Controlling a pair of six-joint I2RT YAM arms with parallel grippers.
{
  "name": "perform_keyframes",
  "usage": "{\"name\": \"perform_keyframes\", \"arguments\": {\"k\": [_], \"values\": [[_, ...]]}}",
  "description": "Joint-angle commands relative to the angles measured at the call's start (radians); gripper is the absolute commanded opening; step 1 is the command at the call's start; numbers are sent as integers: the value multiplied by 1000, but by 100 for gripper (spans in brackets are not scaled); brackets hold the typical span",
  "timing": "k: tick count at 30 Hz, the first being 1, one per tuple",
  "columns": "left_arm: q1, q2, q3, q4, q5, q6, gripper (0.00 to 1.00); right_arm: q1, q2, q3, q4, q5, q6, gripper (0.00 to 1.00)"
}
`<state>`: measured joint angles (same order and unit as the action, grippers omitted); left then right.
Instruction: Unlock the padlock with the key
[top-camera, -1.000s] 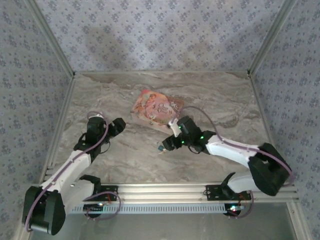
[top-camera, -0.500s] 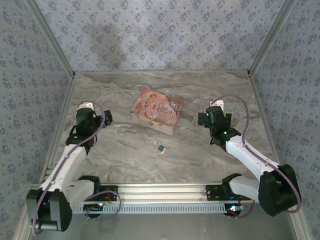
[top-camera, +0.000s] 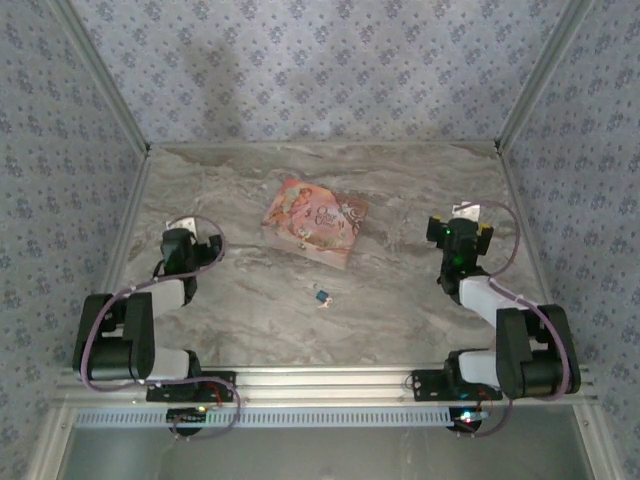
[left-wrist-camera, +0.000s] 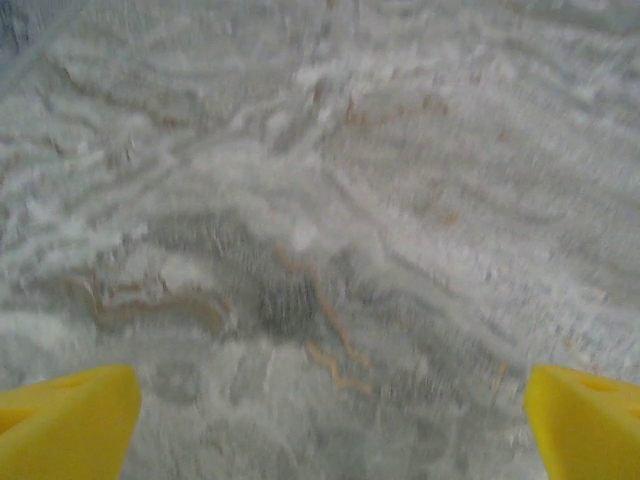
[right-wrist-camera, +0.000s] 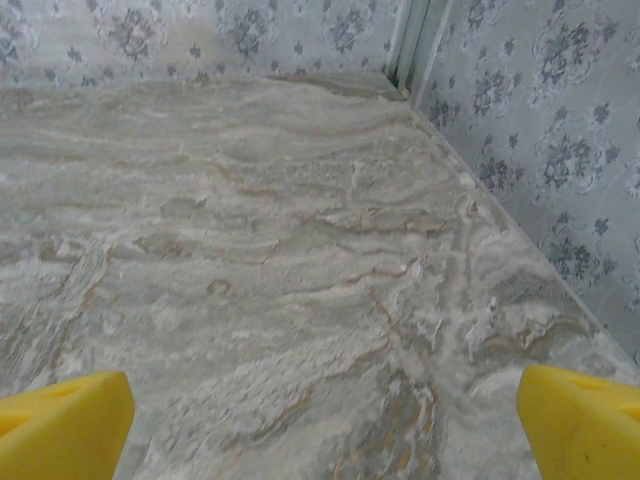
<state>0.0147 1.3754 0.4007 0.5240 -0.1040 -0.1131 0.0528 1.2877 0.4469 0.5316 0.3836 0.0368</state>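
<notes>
Blue padlock (top-camera: 321, 296) lies front-middle on the counter (top-camera: 400, 190) (axis too small to read), about midway between left fingers (left-wrist-camera: 60, 420) and right fingers (right-wrist-camera: 580, 420), both spread wide, empty, well apart from it.

Overhead on whole table (top-camera: 400, 190), wrist views close above it

**mika_q:** how was the light in the overhead shot?

**rigwatcher:** soft and even, kinda dim tbh. One faint shadow sat on the back wall (top-camera: 215, 75), no glare off the marble table (top-camera: 400, 300).

**mika_q:** and the wrist cams?

**rigwatcher:** left one was smeared with blur, veins all mushy. Right one was brighter and sharper, only the yellow fingers (right-wrist-camera: 60, 420) at the bottom looked soft.
</notes>
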Motion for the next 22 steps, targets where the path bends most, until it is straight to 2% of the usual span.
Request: {"name": "perform_keyframes", "arguments": {"k": [1, 3, 4, 5, 6, 7, 8, 9, 10, 11, 12, 16, 22], "values": [[38, 66, -31, 294, 88, 49, 98, -52, 22, 19, 18, -138, -13, 100], [31, 177, -71, 494, 113, 72, 98, -59, 61, -40, 117, -172, -15, 100], [25, 176, -50, 434, 99, 71, 98, -55, 99, -93, 243, -157, -21, 100], [21, 141, 3, 274, 71, 66, 98, -43, 146, -137, 370, -153, -34, 100], [12, 168, 5, 328, 53, 75, 98, -44, 215, -150, 454, -178, -42, 100], [-2, 171, 3, 324, 25, 84, 98, -27, 289, -125, 516, -134, -72, 100], [-11, 152, 12, 279, 7, 84, 98, 7, 247, -86, 323, -84, -36, 100], [-16, 165, -2, 333, -19, 85, 98, -20, 224, -91, 327, -109, -1, 100], [-36, 160, -11, 337, -134, 69, 98, -14, 258, -106, 428, -98, -60, 100], [-48, 157, -17, 349, -183, 58, 98, 15, 254, -114, 427, -47, -73, 100], [-57, 163, -18, 360, -198, 66, 98, 12, 240, -117, 407, -70, -52, 100], [-59, 160, -16, 354, -198, 65, 98, -53, 243, -70, 319, -196, -33, 100], [-59, 160, -18, 355, -190, 70, 98, -56, 239, -76, 333, -195, -35, 100]]}}
